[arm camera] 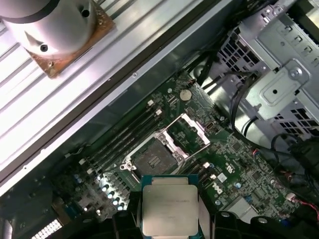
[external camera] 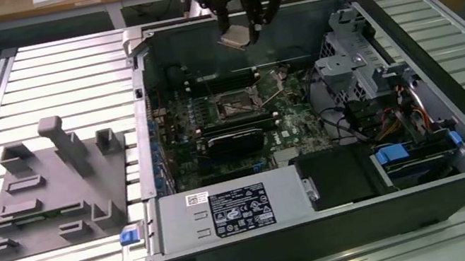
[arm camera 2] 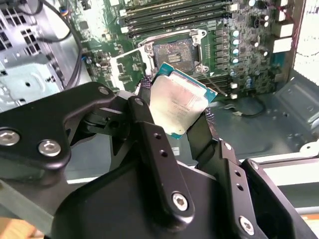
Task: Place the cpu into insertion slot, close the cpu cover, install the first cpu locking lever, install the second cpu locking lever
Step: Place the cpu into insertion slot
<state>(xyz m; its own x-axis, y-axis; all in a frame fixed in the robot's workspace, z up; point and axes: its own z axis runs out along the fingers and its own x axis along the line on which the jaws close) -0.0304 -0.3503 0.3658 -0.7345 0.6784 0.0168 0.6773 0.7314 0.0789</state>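
Note:
My gripper (external camera: 242, 31) hangs over the far part of the open computer case, shut on the cpu (external camera: 235, 36), a flat square chip with a grey metal top. In both wrist views the cpu (arm camera 2: 182, 97) (arm camera: 168, 201) sits clamped by its edges between the black fingers (arm camera 2: 144, 112). The insertion slot (external camera: 235, 105) (arm camera 2: 174, 52) (arm camera: 151, 160) lies bare on the motherboard below, some way from the chip. Beside the slot the cpu cover (arm camera: 188, 133) (arm camera 2: 125, 67) stands swung open.
The case (external camera: 462, 133) lies on its side on a slatted table. A black card (external camera: 234, 141) sits nearer than the slot and memory slots (arm camera: 122, 142) run beside it. A metal drive cage (external camera: 350, 66) stands at the exterior view's right, a grey fixture (external camera: 51, 191) at its left.

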